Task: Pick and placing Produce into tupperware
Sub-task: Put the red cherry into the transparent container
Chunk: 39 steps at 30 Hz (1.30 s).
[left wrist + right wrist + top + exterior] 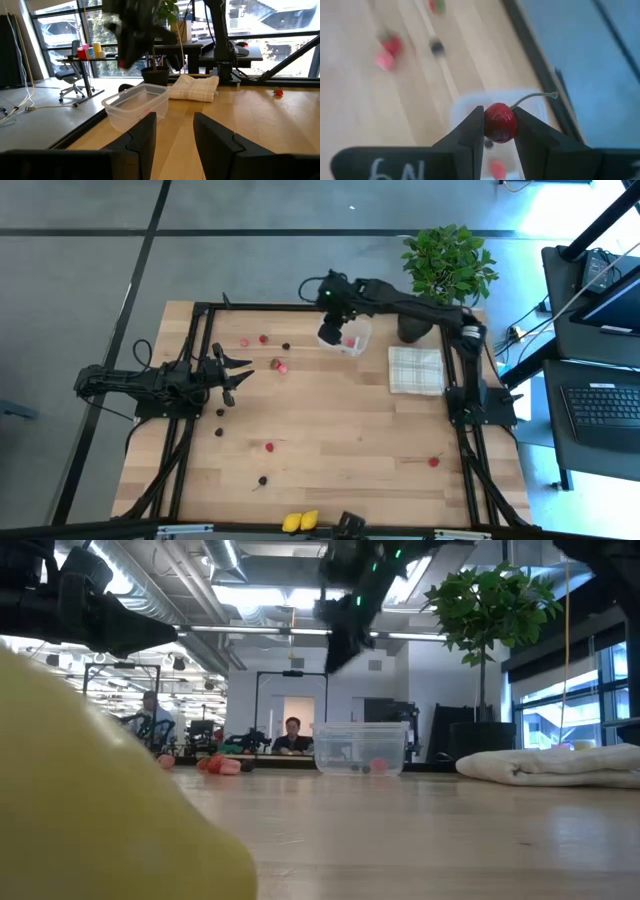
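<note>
The right gripper [499,131] pinches a stemmed red cherry [500,121] above the clear tupperware [352,337], at the surface's [340,430] far edge. Its finger reads "6N". The left gripper [174,137] waits, fingers parted, empty.

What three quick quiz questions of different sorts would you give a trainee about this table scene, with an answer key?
1. True or false: the right claw is empty.
2. Multiple choice: the right claw hangs above which thing? A) the checked cloth B) the tupperware C) the potted plant
3. Fill in: the left claw, over the table's left side, has its fingers ____.

Key:
1. False. It is shut on a red cherry with a stem.
2. B. The right wrist view shows the clear box right under the cherry, with a pink piece already inside.
3. Open, holding nothing.
</note>
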### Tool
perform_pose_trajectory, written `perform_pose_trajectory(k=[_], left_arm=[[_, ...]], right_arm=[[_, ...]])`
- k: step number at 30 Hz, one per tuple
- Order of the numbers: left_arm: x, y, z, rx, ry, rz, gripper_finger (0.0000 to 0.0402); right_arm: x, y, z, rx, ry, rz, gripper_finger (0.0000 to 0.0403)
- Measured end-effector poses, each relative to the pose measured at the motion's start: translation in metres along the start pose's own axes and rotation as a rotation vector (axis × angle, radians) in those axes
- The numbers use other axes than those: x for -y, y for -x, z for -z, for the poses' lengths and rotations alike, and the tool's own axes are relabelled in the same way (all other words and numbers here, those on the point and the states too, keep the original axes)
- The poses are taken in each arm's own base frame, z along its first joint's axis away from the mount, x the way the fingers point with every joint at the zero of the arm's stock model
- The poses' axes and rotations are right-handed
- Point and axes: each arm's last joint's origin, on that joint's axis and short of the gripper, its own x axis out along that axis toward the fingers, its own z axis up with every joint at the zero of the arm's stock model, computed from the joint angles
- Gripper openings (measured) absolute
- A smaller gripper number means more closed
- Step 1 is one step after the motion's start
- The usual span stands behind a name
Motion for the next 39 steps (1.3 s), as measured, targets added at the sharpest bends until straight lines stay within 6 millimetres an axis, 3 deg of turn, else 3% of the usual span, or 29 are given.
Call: perform_pose_trajectory(k=[7, 15, 27, 39], left_arm=[[0.0, 0.0, 0.0, 0.0, 0.0, 0.0, 0.0124], [0.0, 0.0, 0.0, 0.0, 0.0, 0.0, 0.0124], [0.0, 0.0, 0.0, 0.0, 0.0, 0.0, 0.0124], [0.0, 0.0, 0.0, 0.0, 0.0, 0.0, 0.0124]], right_arm=[[0.018, -0.049, 0.019, -0.193, -0.027, 0.007, 0.0095], [0.02, -0.085, 0.033, -0.302, -0.038, -0.063, 0.0095], [0.017, -0.106, 0.042, -0.363, -0.029, -0.129, 0.0095], [0.017, -0.106, 0.043, -0.373, -0.029, -0.13, 0.0095]])
